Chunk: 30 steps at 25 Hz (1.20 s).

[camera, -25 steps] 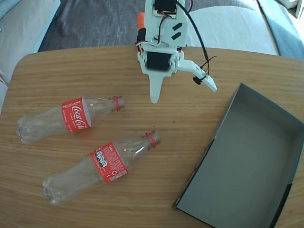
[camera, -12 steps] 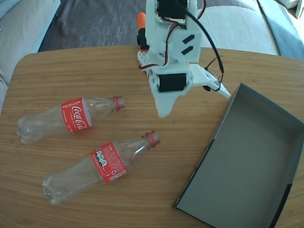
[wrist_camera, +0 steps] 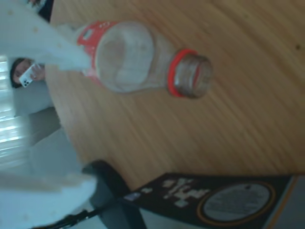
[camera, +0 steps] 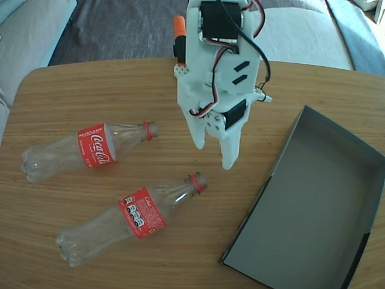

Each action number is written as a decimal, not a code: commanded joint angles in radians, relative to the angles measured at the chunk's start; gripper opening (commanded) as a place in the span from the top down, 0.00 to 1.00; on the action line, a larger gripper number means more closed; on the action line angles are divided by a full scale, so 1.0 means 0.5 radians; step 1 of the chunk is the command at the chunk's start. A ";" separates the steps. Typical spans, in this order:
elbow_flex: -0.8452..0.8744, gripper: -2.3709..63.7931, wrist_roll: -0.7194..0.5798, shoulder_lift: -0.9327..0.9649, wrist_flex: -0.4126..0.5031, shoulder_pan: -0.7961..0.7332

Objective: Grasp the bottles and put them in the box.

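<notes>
The jaws [camera: 213, 155] are a little open and hold nothing; the near bottle [camera: 129, 217] looks empty, light, smooth and rolly, so grab its label middle.

Blurred bottle [wrist_camera: 138, 62] lies on the wooden table [wrist_camera: 248, 119], its open red-ringed neck pointing right.

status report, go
Gripper open, empty, above the table. Near bottle just ahead of the fingers; far bottle untouched. Box empty, path clear.
</notes>
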 commanded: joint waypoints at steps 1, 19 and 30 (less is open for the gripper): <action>-0.058 0.44 0.003 0.003 0.034 0.018; 0.178 0.43 0.788 -0.123 0.086 0.034; 0.144 0.42 0.779 -0.522 -0.117 0.052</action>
